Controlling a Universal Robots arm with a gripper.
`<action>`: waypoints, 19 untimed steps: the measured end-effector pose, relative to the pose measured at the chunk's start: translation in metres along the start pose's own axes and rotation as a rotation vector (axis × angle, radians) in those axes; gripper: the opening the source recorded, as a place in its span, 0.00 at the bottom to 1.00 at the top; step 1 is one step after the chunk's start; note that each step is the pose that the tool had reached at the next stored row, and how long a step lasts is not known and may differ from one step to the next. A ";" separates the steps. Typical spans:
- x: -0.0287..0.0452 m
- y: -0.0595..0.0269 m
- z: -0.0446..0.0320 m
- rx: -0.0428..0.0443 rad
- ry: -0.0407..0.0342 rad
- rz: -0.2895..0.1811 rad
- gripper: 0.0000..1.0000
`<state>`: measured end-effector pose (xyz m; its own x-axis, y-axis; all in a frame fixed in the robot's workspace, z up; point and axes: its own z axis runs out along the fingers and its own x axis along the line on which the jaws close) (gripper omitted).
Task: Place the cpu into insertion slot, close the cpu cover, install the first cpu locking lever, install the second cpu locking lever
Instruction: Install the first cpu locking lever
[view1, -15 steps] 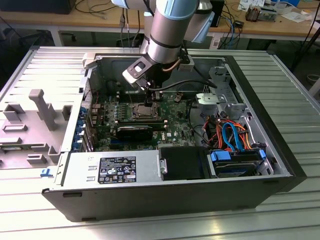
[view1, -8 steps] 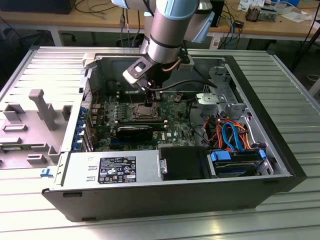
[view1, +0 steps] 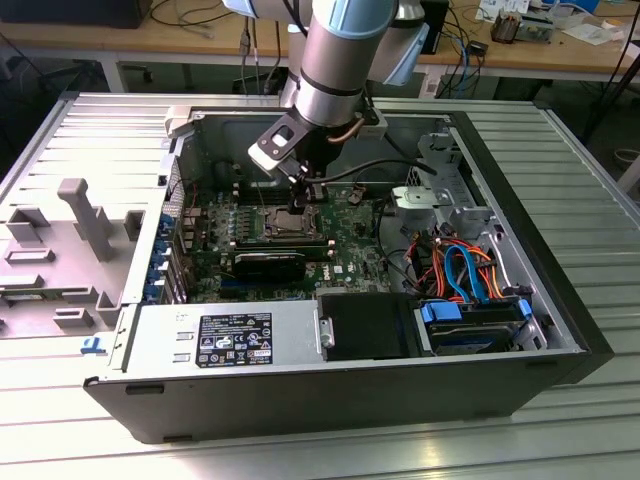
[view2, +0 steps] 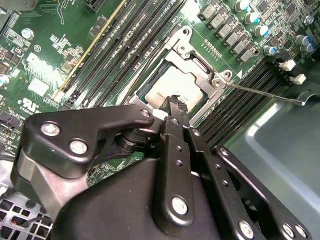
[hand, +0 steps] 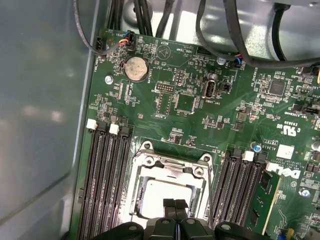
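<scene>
In the exterior view my gripper (view1: 303, 195) hangs inside the open computer case, just above the insertion slot (view1: 290, 222) on the green board. Both wrist views show the cpu (view2: 172, 85) (hand: 160, 192) lying silvery in the socket. The cpu cover (view2: 200, 67) (hand: 172, 167) lies flat around it as a metal frame. My gripper (view2: 175, 101) (hand: 175, 204) is shut, fingertips pressed together with nothing between them, at the socket's edge over the cpu. A thin locking lever (view2: 260, 91) runs from the socket's corner out across the memory slots.
Long black memory slots (hand: 105, 175) flank the socket on both sides. The grey case wall (hand: 40, 125) stands close by. Black cables (hand: 210, 30) cross the board's far edge near a coin battery (hand: 135, 68). Coloured cables (view1: 460, 265) and a drive bay (view1: 225, 340) fill one corner of the case.
</scene>
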<state>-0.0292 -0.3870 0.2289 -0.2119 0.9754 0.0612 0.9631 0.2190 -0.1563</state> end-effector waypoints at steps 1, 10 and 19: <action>0.0000 0.0000 0.0000 0.0003 -0.0008 -0.005 0.11; 0.0000 0.0000 0.0000 0.0020 -0.0051 -0.033 0.11; 0.0000 0.0000 0.0000 0.0034 -0.0089 -0.056 0.11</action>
<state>-0.0292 -0.3870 0.2289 -0.2671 0.9617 0.0613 0.9491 0.2735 -0.1562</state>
